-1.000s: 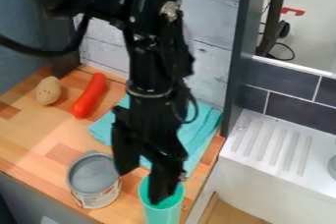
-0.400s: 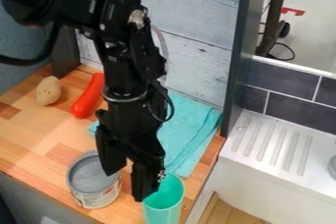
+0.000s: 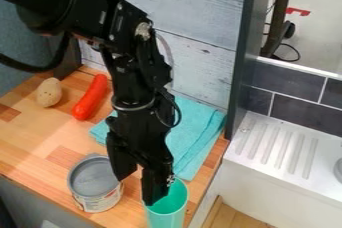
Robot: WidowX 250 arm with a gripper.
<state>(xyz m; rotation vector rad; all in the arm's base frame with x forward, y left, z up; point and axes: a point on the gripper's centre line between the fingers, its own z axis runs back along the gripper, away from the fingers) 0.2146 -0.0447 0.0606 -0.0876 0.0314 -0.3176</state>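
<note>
Tool (image 3: 135, 191) released, fingers apart; open can (image 3: 95, 181) at nine o'clock, teal cup (image 3: 167, 212) at four, teal cloth (image 3: 195, 127) at one.

Tall teal cup (image 3: 165, 219) — upright, open-topped — on the wooden counter (image 3: 33, 147).

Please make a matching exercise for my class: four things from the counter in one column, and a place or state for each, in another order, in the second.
Things
1. Cup
2. Cloth
3. Tan lumpy object
4. Can

Places and states
A. At the left of the picture, beside the long red object
B. Standing upright, grey inside, with a label around it
C. Lying flat, partly hidden by the arm
D. Turquoise and open-topped, next to the open tool

Right pairs: 1-D, 2-C, 3-A, 4-B
</note>
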